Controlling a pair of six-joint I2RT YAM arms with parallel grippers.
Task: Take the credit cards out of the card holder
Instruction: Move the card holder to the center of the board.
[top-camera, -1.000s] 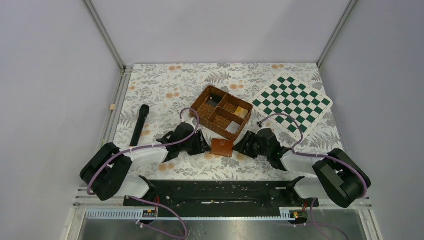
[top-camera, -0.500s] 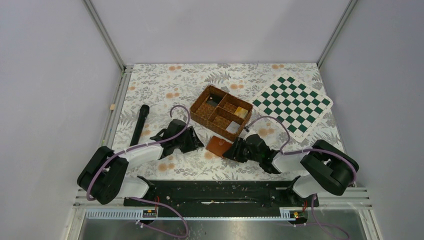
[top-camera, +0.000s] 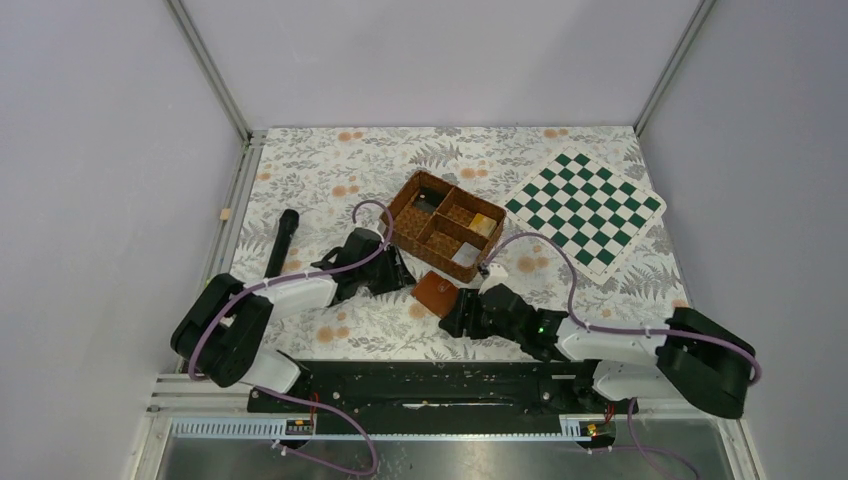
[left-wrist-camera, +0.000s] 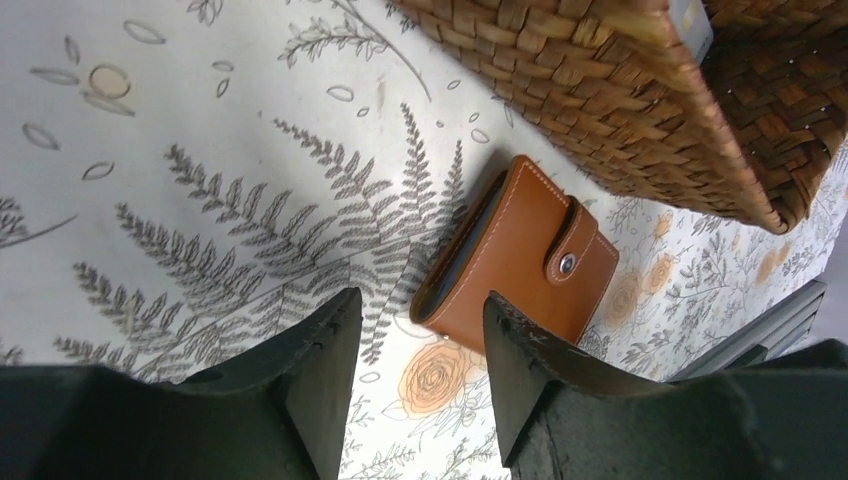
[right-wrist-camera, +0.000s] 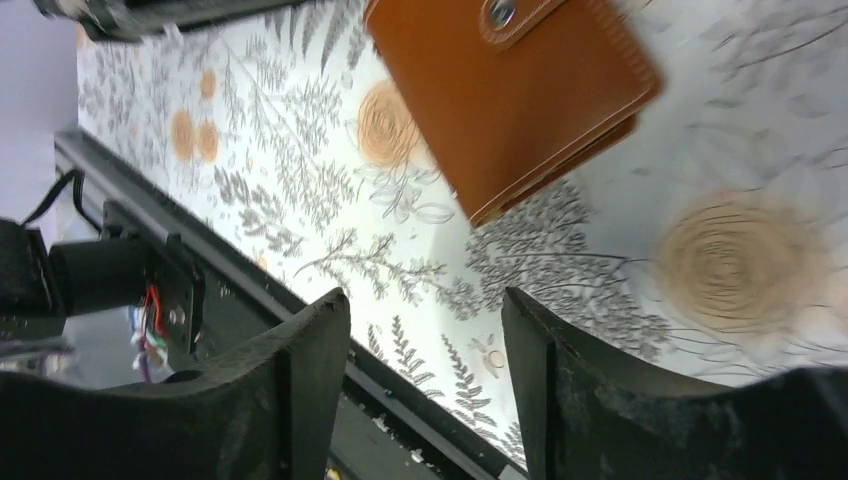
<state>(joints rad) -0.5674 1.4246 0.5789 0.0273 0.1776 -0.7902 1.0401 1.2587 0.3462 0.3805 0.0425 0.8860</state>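
The card holder (top-camera: 436, 292), a small brown leather-look wallet, lies closed on the floral cloth with its snap tab fastened. It shows in the left wrist view (left-wrist-camera: 520, 255) and the right wrist view (right-wrist-camera: 510, 90). No credit cards show outside it; only a blue-grey inner edge is visible. My left gripper (top-camera: 404, 276) is open and empty, just left of the wallet (left-wrist-camera: 420, 305). My right gripper (top-camera: 452, 318) is open and empty, just below and right of the wallet (right-wrist-camera: 425, 305), not touching it.
A woven brown three-compartment basket (top-camera: 444, 225) stands just behind the wallet. A green-and-white checkerboard (top-camera: 585, 205) lies at the back right. A black cylinder (top-camera: 281, 240) lies at the left. The black rail of the table's near edge (right-wrist-camera: 180, 300) is close under the right gripper.
The wallet was turned. The right arm stretched left and down along the near edge. The left gripper moved a little back towards the basket.
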